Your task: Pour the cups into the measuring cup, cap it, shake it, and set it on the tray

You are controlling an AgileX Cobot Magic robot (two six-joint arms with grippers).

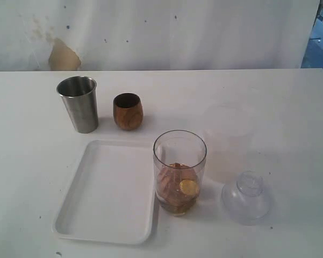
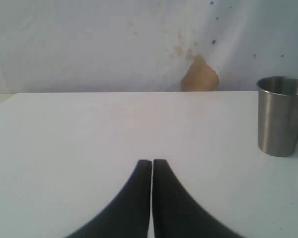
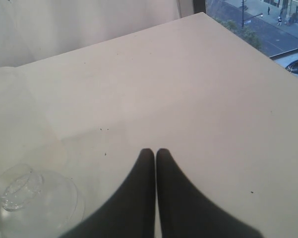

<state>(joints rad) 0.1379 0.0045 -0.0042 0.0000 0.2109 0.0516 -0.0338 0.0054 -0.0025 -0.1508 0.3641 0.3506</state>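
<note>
Left wrist view: left claw (image 2: pixel 151 161) clenched empty near steel tumbler (image 2: pixel 281 116); right claw (image 3: pixel 155 150) likewise clenched empty, near clear lid.

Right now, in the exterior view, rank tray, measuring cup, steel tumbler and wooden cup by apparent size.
Largest first:
tray
measuring cup
steel tumbler
wooden cup
The measuring cup stands nearer the camera, so second versus third is unsure.

A clear dome-shaped plastic lid with a knob (image 1: pixel 247 198) sits on the white worktop (image 1: pixel 290 107) — knob upward. Just behind it stands a wide frosted translucent container (image 1: pixel 229 129); a brown patch (image 1: pixel 63 55) marks the white wall.
</note>
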